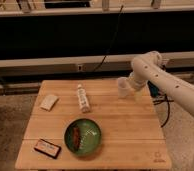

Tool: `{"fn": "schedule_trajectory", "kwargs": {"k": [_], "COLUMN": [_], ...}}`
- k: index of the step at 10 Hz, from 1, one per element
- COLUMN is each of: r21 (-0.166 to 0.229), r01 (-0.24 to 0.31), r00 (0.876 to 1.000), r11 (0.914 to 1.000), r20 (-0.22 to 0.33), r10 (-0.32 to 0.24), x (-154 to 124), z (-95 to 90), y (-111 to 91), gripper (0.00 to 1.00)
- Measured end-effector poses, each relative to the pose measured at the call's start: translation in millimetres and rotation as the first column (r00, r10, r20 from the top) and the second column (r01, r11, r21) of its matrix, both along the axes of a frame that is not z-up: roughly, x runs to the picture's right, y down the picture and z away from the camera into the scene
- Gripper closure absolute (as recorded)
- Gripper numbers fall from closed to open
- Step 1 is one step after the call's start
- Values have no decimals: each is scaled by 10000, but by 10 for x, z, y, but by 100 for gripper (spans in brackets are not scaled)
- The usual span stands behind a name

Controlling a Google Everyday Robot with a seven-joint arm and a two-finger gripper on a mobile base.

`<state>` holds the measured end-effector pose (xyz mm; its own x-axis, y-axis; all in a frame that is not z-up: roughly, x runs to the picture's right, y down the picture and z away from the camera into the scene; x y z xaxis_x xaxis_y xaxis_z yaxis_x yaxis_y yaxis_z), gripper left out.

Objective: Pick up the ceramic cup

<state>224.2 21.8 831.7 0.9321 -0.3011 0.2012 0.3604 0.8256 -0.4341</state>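
the gripper (pixel 132 85) is against the ceramic cup (pixel 123 88) at the worktop's (pixel 121 131) far right; whether it grips, i cannot tell; lifting looks undone.

White rounded arm (pixel 166 84), jaws at its tip
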Motion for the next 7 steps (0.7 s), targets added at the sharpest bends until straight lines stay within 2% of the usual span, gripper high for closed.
{"fn": "schedule_trajectory", "kwargs": {"k": [7], "r21": [13], "r01": [84], "r00": [9996], "r11": [10000], "r20": [276], "r10": [-84], "x": [0], "z": [177], "y": [70], "gripper": [20]}}
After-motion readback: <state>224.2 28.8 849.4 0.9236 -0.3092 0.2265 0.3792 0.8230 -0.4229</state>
